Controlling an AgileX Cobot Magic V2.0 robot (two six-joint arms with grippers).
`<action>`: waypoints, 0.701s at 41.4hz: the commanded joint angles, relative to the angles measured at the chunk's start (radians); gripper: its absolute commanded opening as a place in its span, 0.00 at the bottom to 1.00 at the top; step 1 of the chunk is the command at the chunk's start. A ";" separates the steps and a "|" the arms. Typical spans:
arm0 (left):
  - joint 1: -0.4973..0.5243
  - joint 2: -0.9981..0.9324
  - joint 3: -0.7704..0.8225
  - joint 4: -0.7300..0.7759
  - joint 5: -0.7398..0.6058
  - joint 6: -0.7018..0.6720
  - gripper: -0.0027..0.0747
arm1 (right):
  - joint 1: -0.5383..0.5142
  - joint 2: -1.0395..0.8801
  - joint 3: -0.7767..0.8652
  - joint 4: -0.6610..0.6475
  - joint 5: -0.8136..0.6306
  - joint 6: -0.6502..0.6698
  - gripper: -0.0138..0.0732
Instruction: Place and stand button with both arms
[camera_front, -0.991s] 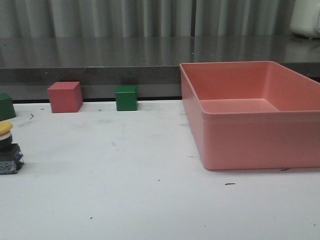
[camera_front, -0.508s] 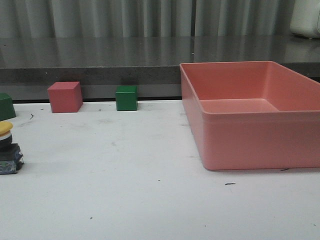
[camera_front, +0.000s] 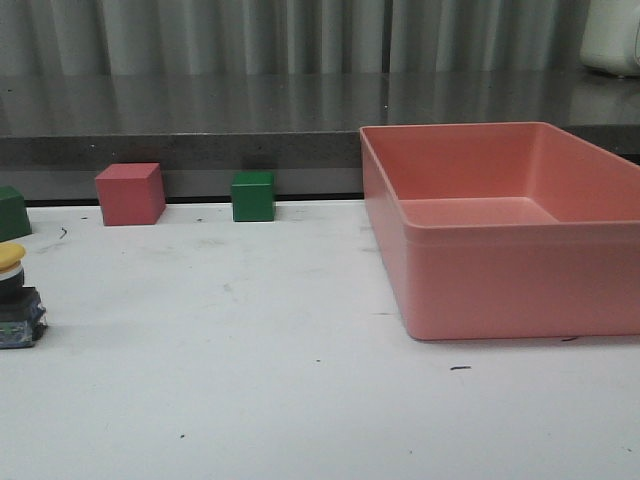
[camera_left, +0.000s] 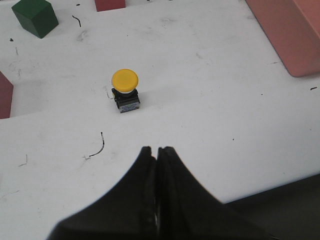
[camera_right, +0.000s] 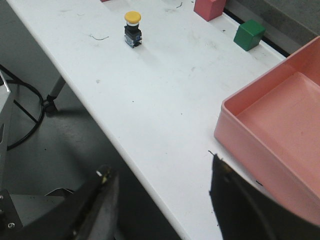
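button (camera_left: 125, 90) upright on table (camera_front: 300, 380), cap up | ahead of left gripper (camera_left: 156, 152), jaws clenched empty | right gripper (camera_right: 162, 187) released, far off | left arm nearer

A test bench in a lab or workshop is shown. A scuffed white table (camera_front: 300, 400) is set before a dark grey counter (camera_front: 200, 110) and grey corrugated wall panels (camera_front: 250, 35). Coloured practice blocks (camera_front: 130, 194) and a pink plastic bin (camera_front: 500, 280) are laid out on it.
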 joint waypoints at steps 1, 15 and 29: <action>0.002 0.004 -0.028 -0.013 -0.066 0.002 0.01 | -0.005 0.011 -0.022 0.000 -0.087 -0.005 0.66; -0.002 0.004 -0.018 -0.014 -0.073 0.002 0.01 | -0.005 0.011 -0.007 -0.007 -0.064 -0.005 0.32; 0.001 -0.062 0.083 -0.014 -0.090 0.002 0.01 | -0.005 0.011 -0.002 -0.007 -0.062 -0.005 0.08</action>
